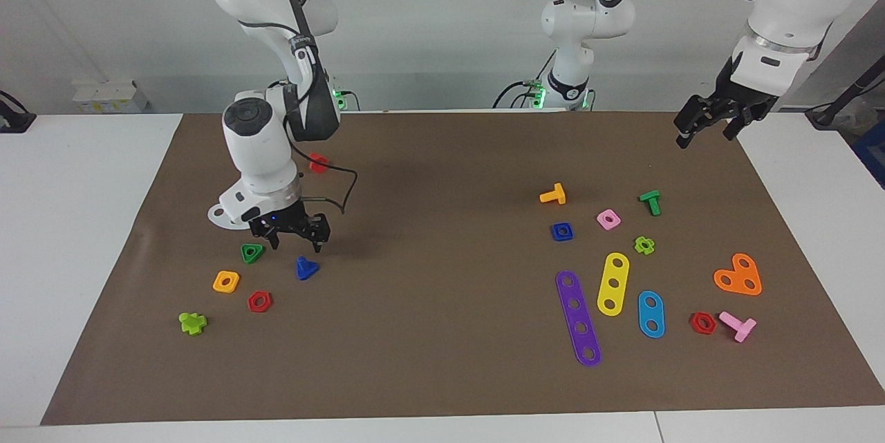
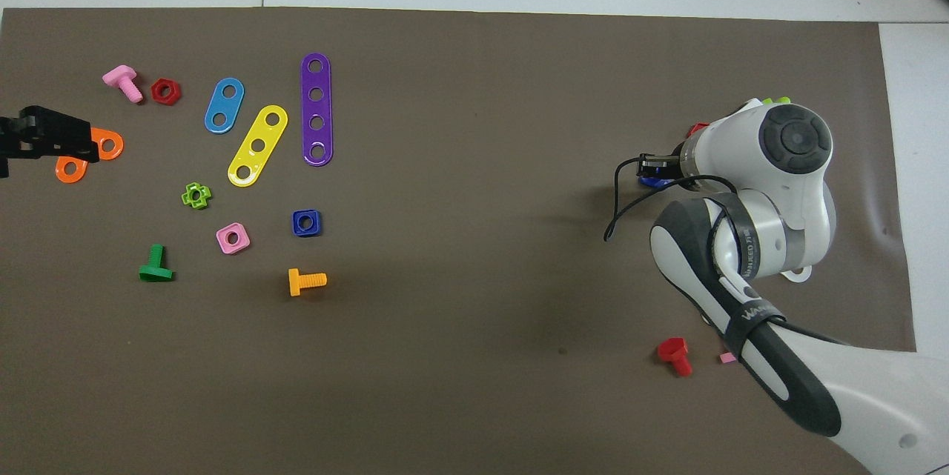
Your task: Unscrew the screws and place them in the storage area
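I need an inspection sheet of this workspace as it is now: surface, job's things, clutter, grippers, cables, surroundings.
Surface: brown paper sheet covering a white table.
Job's things: small dark-blue triangular-headed plastic screw lying on the sheet, beside a green triangular nut.
Clutter: purple four-hole strip, yellow strip, orange heart-shaped plate, other coloured nuts and bolts.
Grippers: right gripper open, above the screw, apart from it; left gripper waits over the sheet's corner.
Cables: black cable looping from the right wrist.
Surroundings: grey wall.

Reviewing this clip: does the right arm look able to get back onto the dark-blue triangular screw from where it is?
Probably yes. The right end effector hangs open just above the dark-blue screw, which lies free on the brown paper; the green triangular nut sits apart, so nothing blocks the descent.
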